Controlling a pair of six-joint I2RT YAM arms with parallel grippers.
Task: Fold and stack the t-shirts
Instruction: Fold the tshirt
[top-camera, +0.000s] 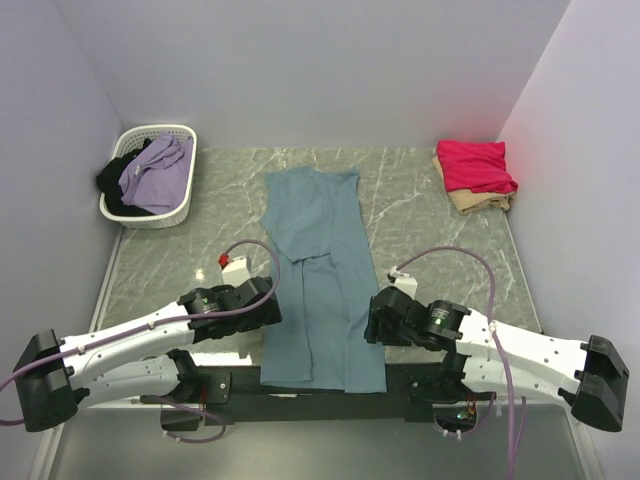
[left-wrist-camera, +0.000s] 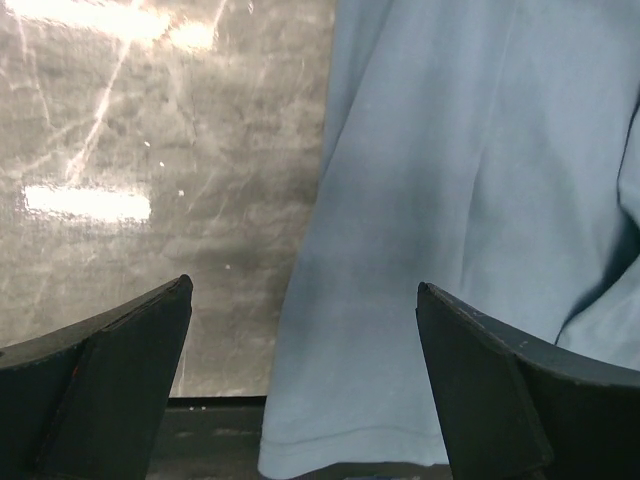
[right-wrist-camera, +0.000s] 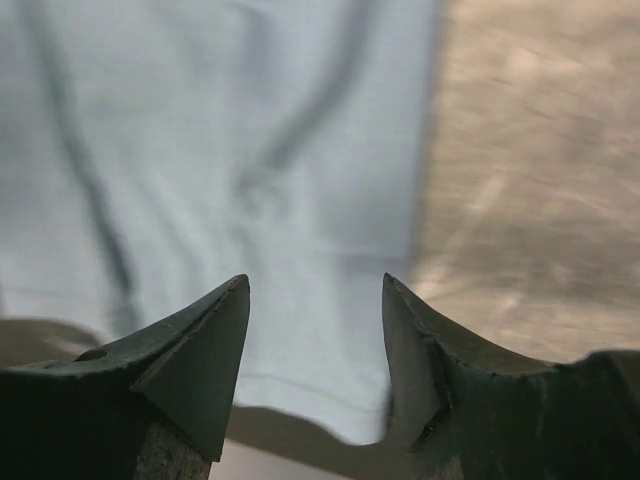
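Note:
A dusty teal-blue t-shirt (top-camera: 318, 270) lies down the middle of the table, folded lengthwise into a long strip, its hem at the near edge. My left gripper (top-camera: 270, 312) hovers at the strip's left edge, open, with the cloth (left-wrist-camera: 440, 200) below and nothing between its fingers (left-wrist-camera: 120, 340). My right gripper (top-camera: 372, 322) is at the strip's right edge near the hem, open above the cloth (right-wrist-camera: 230, 130) and holding nothing. A folded crimson-pink t-shirt (top-camera: 475, 165) rests on a folded beige one (top-camera: 482, 203) at the far right corner.
A white slatted basket (top-camera: 182, 195) with purple and black clothes stands at the far left. The small white and red object (top-camera: 235, 266) at my left gripper is the camera mounted on it. Walls close in the table on three sides.

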